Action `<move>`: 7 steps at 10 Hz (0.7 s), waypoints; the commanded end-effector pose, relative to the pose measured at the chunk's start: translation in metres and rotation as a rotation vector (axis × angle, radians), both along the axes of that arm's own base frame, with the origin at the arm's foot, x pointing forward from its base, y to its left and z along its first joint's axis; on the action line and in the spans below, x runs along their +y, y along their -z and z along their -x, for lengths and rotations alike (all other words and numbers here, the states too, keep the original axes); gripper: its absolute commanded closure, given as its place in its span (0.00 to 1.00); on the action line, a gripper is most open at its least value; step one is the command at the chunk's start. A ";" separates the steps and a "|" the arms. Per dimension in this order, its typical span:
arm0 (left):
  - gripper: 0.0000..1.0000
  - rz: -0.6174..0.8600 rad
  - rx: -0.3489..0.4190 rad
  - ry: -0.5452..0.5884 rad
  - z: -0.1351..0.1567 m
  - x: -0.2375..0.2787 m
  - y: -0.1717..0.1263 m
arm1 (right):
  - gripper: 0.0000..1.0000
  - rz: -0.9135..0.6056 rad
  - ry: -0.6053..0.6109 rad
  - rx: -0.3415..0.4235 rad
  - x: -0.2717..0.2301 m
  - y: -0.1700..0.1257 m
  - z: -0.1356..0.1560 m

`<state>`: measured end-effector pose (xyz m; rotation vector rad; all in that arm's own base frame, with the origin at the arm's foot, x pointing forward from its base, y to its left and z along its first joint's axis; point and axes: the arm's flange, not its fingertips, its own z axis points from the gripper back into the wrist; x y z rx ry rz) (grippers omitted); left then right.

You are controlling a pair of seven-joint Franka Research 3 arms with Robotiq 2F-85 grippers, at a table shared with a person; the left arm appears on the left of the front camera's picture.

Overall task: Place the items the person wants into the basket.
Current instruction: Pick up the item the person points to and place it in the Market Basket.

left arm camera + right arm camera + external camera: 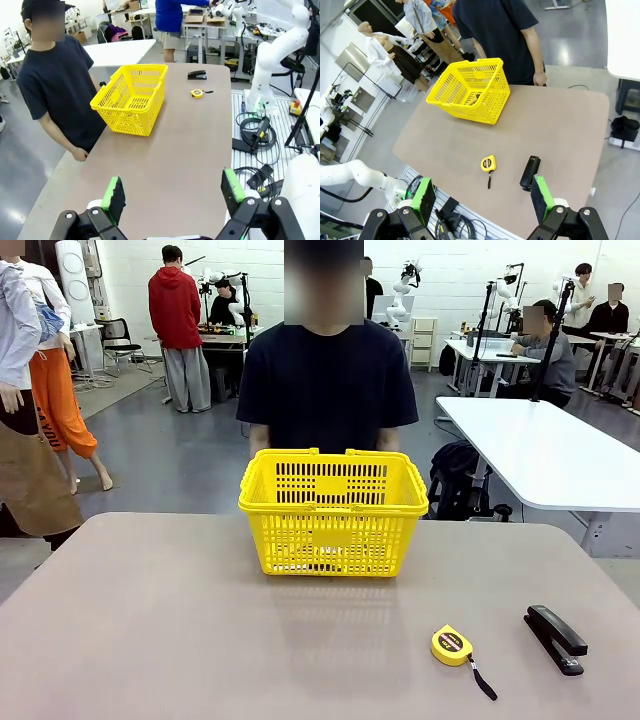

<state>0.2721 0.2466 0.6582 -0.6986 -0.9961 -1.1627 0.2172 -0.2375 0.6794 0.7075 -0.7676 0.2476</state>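
Green-padded fingers (115, 194) spread wide; slotted yellow plastic basket (333, 512).

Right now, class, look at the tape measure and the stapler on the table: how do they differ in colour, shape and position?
The tape measure is yellow; the stapler is black. The tape measure is round and compact, with a dark strap trailing from it; the stapler is long and narrow. The tape measure lies nearer the yellow basket, and the stapler lies closer to the table edge. Both rest on the table outside the basket, untouched.
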 end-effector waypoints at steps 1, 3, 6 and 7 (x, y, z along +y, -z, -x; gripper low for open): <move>0.00 -0.066 0.004 0.025 -0.005 -0.001 0.001 | 0.00 -0.015 -0.010 -0.015 0.001 -0.001 -0.001; 0.00 -0.081 0.028 0.027 -0.009 -0.007 0.003 | 0.00 -0.015 -0.010 -0.015 0.001 -0.001 -0.001; 0.00 -0.147 0.090 0.038 -0.010 -0.013 0.007 | 0.00 -0.015 -0.010 -0.015 0.001 -0.001 -0.001; 0.00 -0.178 0.134 0.033 -0.011 -0.013 0.012 | 0.00 -0.015 -0.010 -0.015 0.001 -0.001 -0.001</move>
